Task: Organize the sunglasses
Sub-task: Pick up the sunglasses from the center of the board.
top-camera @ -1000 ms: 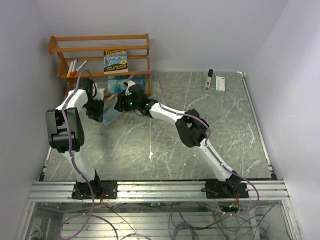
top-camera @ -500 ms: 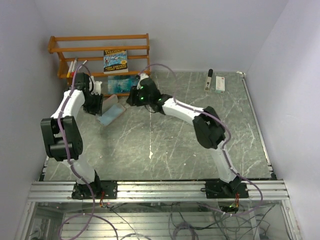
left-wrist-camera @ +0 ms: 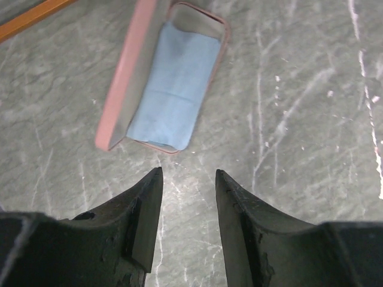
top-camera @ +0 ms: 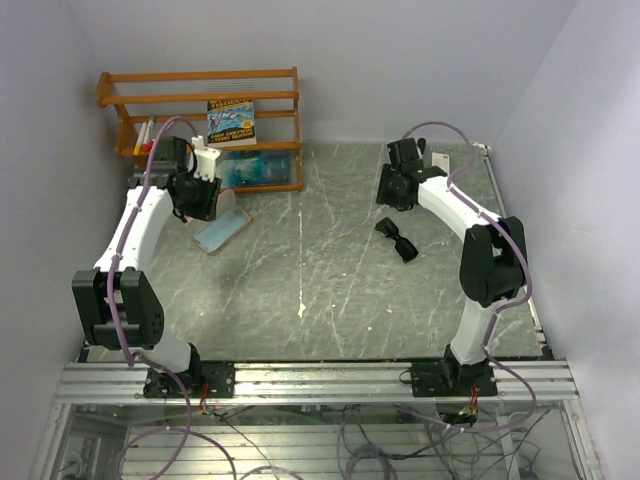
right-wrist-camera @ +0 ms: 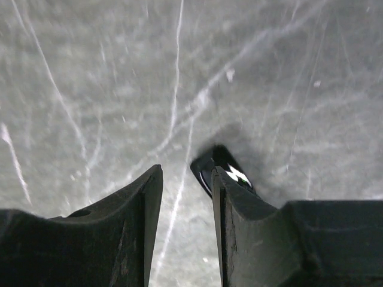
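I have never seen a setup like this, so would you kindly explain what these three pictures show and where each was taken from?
The machine is two small robot arms bolted at the near edge of a grey stone-patterned table. Each arm ends in a two-finger gripper. The wide picture comes from a fixed camera above and behind the arms. The other two come from cameras on the wrists, looking past each arm's own dark fingers. The left gripper hangs over an open pink glasses case with a blue lining. The right gripper hangs close to a pair of black sunglasses lying on the table. A wooden rack stands at the back left. Both grippers are open and hold nothing.
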### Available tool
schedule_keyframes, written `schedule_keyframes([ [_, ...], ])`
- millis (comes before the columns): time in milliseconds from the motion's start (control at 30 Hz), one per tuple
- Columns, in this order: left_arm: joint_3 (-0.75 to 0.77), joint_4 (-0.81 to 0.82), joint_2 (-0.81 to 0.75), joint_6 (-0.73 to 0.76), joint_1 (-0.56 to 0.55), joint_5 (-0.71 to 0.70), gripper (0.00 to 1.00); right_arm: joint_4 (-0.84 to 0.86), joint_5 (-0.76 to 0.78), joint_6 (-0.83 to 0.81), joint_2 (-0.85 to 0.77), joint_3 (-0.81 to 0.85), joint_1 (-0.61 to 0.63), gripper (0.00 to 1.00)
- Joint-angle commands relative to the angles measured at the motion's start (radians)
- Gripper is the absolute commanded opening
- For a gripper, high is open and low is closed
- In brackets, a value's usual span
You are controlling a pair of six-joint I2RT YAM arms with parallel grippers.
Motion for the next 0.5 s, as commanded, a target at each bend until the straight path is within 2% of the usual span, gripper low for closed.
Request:
schedule_keyframes([
  [0, -0.021, -0.064, -0.039, 0.045, -0.016, 0.081, 0.51, -0.195, 0.014, -0.157, 0.007, 0.028, 0.021, 0.38],
  [167, -0.062, -0.121, -0.093, 0.091, -0.016, 0.091, 0.51, -0.267, -0.054, -0.251, 0.027, 0.033, -0.061, 0.41],
  [367, -0.174, -0.103, -0.194, 0.112, -0.016, 0.015, 0.53, -0.226, -0.171, -0.376, 0.009, -0.01, -0.141, 0.45],
  [467, -0.209, -0.098, -0.217, 0.116, -0.016, 0.004, 0.53, -0.24, -0.16, -0.423, 0.042, 0.005, -0.147, 0.45],
])
